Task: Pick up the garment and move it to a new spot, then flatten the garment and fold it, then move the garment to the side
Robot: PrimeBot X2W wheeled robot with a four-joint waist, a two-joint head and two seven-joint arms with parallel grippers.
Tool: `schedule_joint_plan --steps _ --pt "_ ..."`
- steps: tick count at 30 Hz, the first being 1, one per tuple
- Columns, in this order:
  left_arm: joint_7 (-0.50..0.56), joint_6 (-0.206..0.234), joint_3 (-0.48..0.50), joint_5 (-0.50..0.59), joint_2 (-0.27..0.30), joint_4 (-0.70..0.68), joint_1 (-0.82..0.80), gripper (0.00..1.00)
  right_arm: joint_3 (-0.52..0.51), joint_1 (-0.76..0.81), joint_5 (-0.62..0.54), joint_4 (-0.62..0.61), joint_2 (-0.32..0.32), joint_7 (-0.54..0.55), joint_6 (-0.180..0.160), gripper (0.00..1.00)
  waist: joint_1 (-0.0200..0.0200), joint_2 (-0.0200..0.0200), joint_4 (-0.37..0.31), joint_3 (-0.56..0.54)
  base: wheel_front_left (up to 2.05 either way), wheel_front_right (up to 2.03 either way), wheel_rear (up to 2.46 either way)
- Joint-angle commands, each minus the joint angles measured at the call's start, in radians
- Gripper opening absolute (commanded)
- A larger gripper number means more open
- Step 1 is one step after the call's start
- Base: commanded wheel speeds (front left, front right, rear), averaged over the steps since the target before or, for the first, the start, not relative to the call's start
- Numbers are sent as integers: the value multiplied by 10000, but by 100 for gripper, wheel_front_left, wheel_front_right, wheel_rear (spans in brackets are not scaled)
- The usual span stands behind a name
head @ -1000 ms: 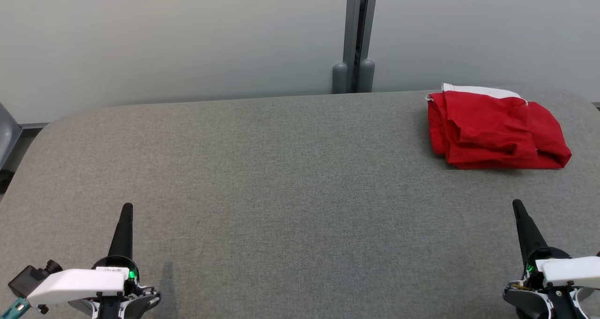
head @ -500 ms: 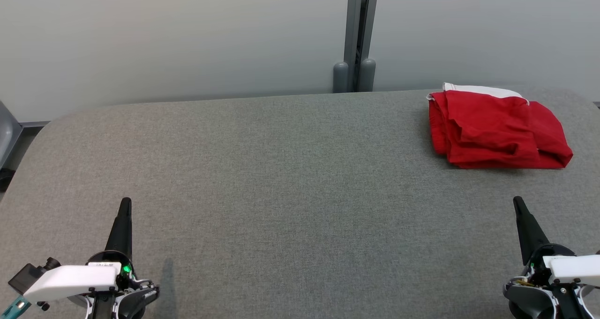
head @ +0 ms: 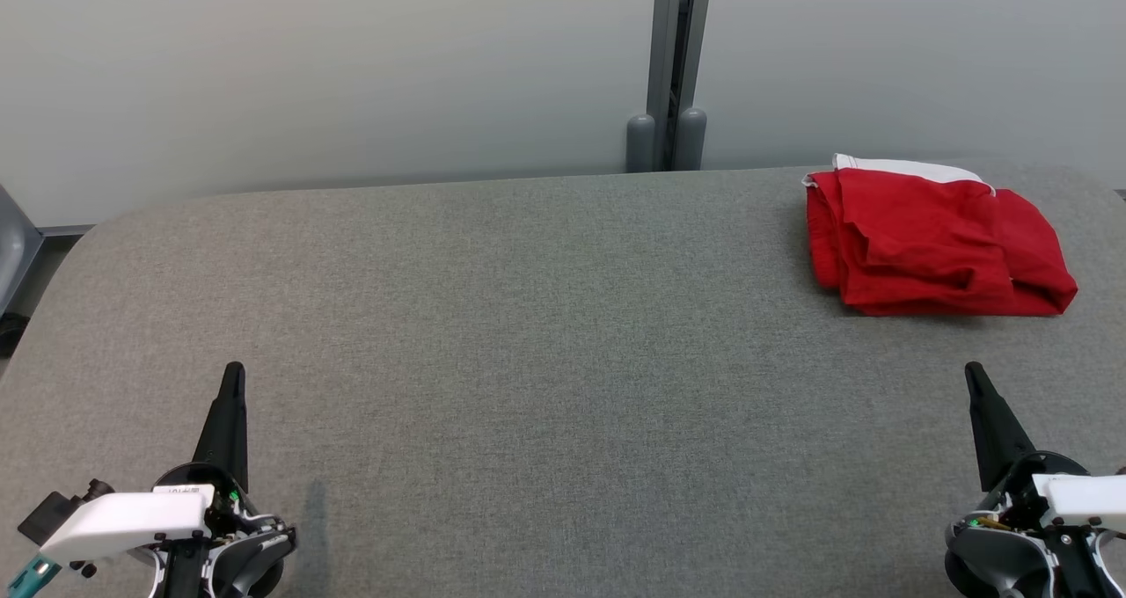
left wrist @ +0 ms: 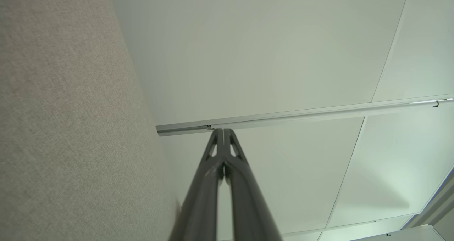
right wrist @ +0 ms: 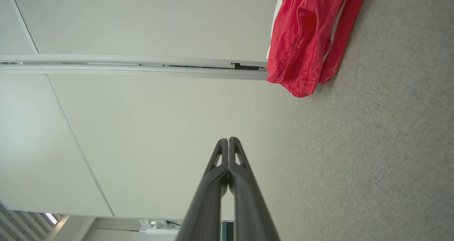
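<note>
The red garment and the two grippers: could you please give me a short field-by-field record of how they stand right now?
garment: red, loosely folded bundle, lying at the table's far right
white band: along the garment's far edge
table: grey fabric top
left gripper: shut, empty, at the near left
right gripper: shut, empty, at the near right, apart from the garment
contact: nothing touches the garment

At the far right corner of the counter (head: 545, 334), the garment (head: 924, 246) is hiding most of its white layer under red folds; the right wrist view's top edge is cutting it off. We are losing the bodies of the left tool (head: 232, 378) and right tool (head: 973, 378) past the head view's bottom edge.
</note>
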Motion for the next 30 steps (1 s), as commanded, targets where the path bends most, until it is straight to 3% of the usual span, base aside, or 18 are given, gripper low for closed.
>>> schedule_joint_plan --steps 1,30 --pt "51 -48 55 -182 55 13 -203 0 -41 -123 215 29 -1 87 4 0 0 0 3 4 0 0 0" --pt "48 -46 47 -147 54 10 -163 0 -54 -119 151 27 3 103 4 0 0 0 3 4 0 0 0"
